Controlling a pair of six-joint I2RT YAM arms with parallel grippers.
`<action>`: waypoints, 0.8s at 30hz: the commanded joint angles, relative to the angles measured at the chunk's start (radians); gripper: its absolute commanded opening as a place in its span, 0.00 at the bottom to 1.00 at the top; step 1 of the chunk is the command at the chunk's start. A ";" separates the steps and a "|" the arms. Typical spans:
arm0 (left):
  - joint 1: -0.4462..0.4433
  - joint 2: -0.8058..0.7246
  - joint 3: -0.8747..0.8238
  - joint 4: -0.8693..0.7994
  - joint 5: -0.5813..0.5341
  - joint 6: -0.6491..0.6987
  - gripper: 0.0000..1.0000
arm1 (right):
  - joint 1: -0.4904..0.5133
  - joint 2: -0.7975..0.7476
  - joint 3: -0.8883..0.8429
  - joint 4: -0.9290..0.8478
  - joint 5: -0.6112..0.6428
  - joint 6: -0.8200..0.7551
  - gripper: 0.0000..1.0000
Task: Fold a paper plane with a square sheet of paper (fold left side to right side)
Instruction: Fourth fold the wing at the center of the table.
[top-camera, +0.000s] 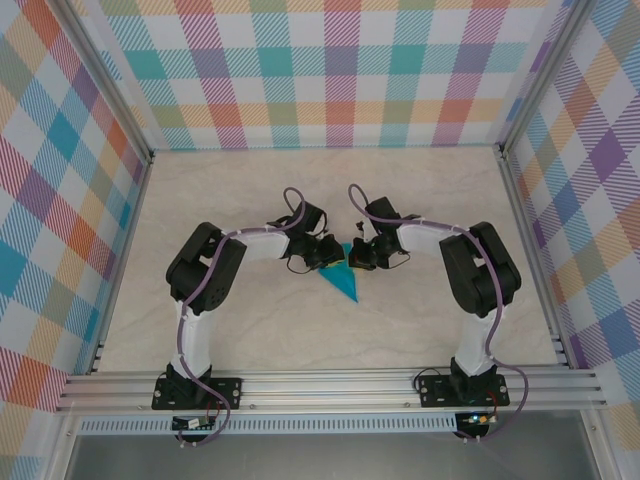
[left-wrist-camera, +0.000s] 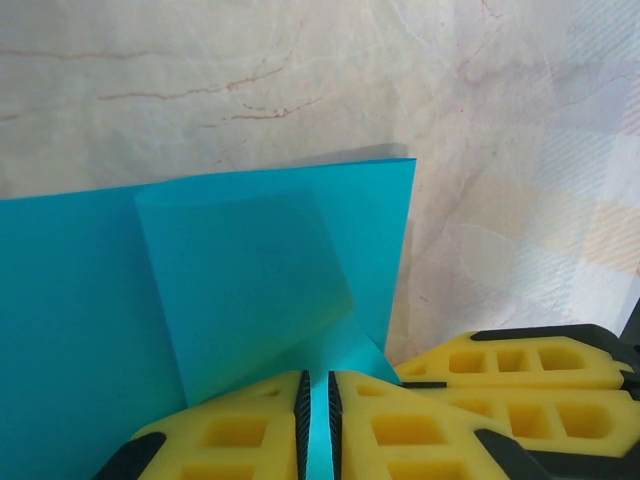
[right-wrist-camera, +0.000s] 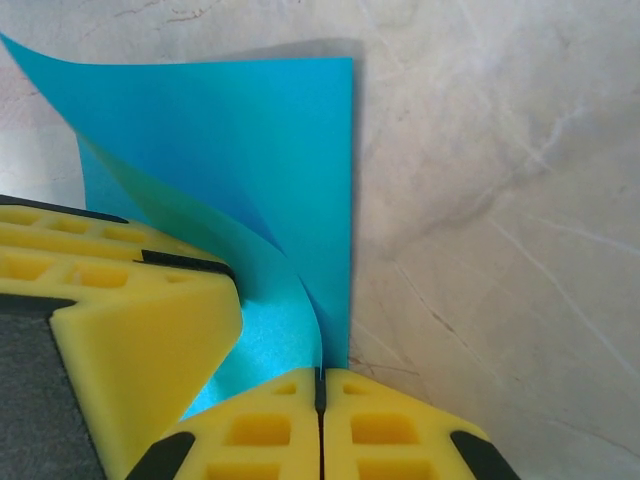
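Two black robot arms reach inward from the near edge of a pale marbled counter (top-camera: 250, 200) and meet near its middle, inside walls of pastel plaid. Between them lies a teal-blue sheet of paper (top-camera: 343, 283). From above it reads as a small pointed shape with its tip toward the near side. The left end effector (top-camera: 322, 252) and the right end effector (top-camera: 362, 252) sit close together at the paper's far edge.

In the left wrist view, the left end effector (left-wrist-camera: 315, 395) is closing on the sheet of paper (left-wrist-camera: 250, 260). A teal strip shows in the narrow slit between its yellow fingers (left-wrist-camera: 240, 430), and a curled flap stands over a flatter layer.

In the right wrist view, the right end effector (right-wrist-camera: 320, 385) is pinched tight on the paper's lower edge. The sheet of paper (right-wrist-camera: 250, 150) bows away in two layers, with its straight right edge over the counter (right-wrist-camera: 500, 200).
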 joint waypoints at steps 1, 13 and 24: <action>-0.004 0.024 -0.043 -0.040 -0.036 0.014 0.16 | 0.024 0.037 0.019 -0.033 -0.005 -0.015 0.09; -0.006 0.024 -0.065 -0.019 -0.035 0.006 0.15 | 0.024 -0.252 0.019 -0.158 0.031 -0.032 0.35; -0.006 0.019 -0.062 -0.023 -0.035 0.008 0.15 | 0.081 -0.215 -0.133 -0.004 -0.214 0.039 0.21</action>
